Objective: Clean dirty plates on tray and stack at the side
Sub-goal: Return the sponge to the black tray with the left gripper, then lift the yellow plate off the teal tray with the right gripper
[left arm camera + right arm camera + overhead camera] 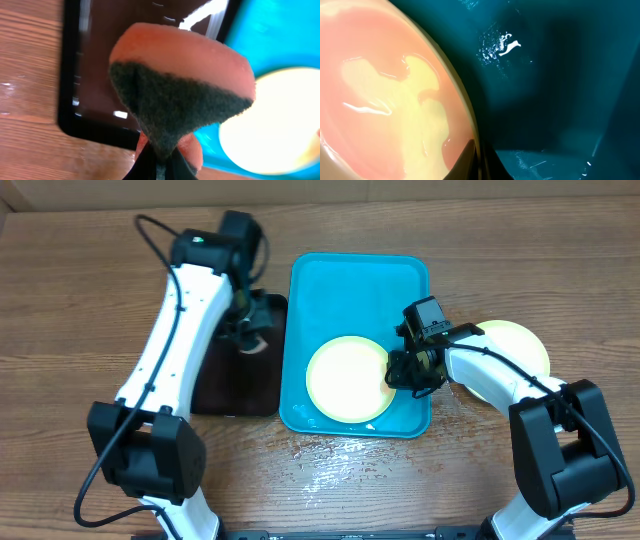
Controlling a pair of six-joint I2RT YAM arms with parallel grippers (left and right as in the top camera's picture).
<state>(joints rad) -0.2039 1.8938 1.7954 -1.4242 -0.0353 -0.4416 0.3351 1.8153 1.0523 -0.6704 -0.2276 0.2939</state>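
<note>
Clamped tight in left gripper above black tray: orange sponge, dark scouring face. Nipped at its rim by closed right gripper: wet yellow-rimmed plate, lying in turquoise tray. On table beside tray: 2nd plate

**Wooden bench, two trays and a plate**

The brown wood-grain bench carries a large turquoise tray at its middle. A smaller black tray lies just beside it on the left, their long edges nearly touching. Right of the turquoise tray a yellow-green rimmed plate rests flat on the wood. A glistening wet patch spreads before the turquoise tray's near edge.
</note>
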